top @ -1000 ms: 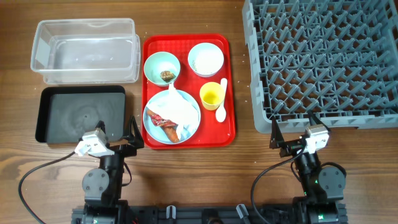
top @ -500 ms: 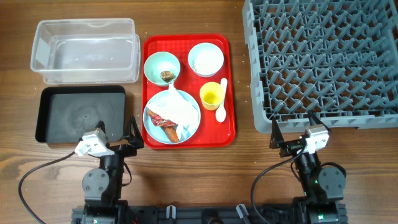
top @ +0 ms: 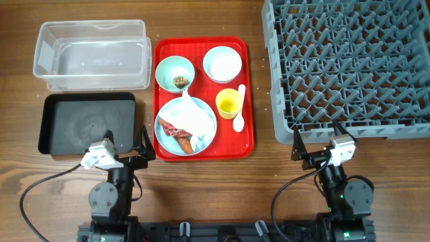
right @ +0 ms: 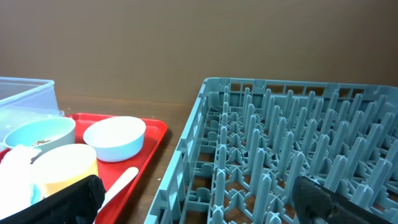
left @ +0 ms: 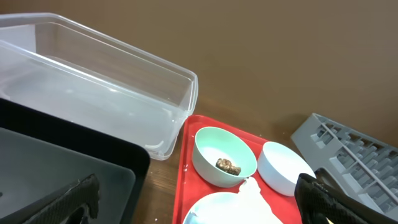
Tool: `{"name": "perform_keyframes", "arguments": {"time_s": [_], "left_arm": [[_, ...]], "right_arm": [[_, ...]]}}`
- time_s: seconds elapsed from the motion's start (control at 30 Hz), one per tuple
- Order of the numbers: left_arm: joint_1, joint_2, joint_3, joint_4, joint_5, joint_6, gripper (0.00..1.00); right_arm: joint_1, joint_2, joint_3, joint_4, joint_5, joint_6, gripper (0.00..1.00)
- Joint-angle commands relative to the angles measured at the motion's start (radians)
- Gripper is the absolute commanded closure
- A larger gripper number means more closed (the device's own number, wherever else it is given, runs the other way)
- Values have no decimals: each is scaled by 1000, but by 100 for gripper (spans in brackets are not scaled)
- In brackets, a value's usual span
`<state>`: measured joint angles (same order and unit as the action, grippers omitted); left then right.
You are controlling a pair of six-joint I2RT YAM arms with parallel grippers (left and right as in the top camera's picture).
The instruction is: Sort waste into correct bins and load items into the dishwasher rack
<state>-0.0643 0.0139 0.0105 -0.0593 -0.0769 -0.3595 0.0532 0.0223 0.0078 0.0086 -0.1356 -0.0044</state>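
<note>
On the red serving tray (top: pixel 248 101) a pale blue plate (top: pixel 208 134) holds a crumpled white napkin (top: pixel 193 114), a red-and-white wrapper (top: pixel 173 129) and an orange stick (top: pixel 188 143). One pale bowl (top: pixel 168 67) holds a brown scrap (top: pixel 180 81). The other bowl (top: pixel 222 64) holds rice grains. A yellow cup (top: pixel 229 103) and a white spoon (top: pixel 240 115) lie beside them. The clear tub (top: pixel 91 54) and black tray (top: pixel 87 123) are at the left, the grey rack (top: pixel 349 64) at the right. My left gripper (top: pixel 126 142) and right gripper (top: pixel 317 140) are open and empty at the front.
The left wrist view shows the tub (left: pixel 93 81), the black tray (left: pixel 62 168) and the scrap bowl (left: pixel 214 146). The right wrist view shows the rack's pegs (right: pixel 298 149), the spoon (right: pixel 118 183) and the cup (right: pixel 62 165). Bare wood lies between tray and rack.
</note>
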Motion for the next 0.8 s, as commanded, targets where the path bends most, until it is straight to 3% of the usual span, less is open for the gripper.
{"name": "perform_keyframes", "arguments": {"time_s": [0.0, 0.23, 0.3, 0.4, 0.6, 0.77], "left_arm": [[5, -6, -5, 35, 101, 11, 0], [5, 1, 17, 60, 197, -41, 0], [5, 5, 76, 45, 200, -42, 1], [5, 83, 274, -101, 163, -40, 1], [4, 573, 813, -433, 140, 90, 0], [-45, 1011, 1219, -715, 140, 91, 1]], "right_arm": [[-6, 5, -2, 3, -20, 118, 0], [-6, 20, 14, 94, -76, 62, 0], [-6, 20, 53, 136, -80, 119, 0], [-6, 26, 147, 122, -80, 138, 0], [-6, 247, 448, -34, -66, 161, 0], [-6, 562, 774, -295, -76, 160, 0]]}}
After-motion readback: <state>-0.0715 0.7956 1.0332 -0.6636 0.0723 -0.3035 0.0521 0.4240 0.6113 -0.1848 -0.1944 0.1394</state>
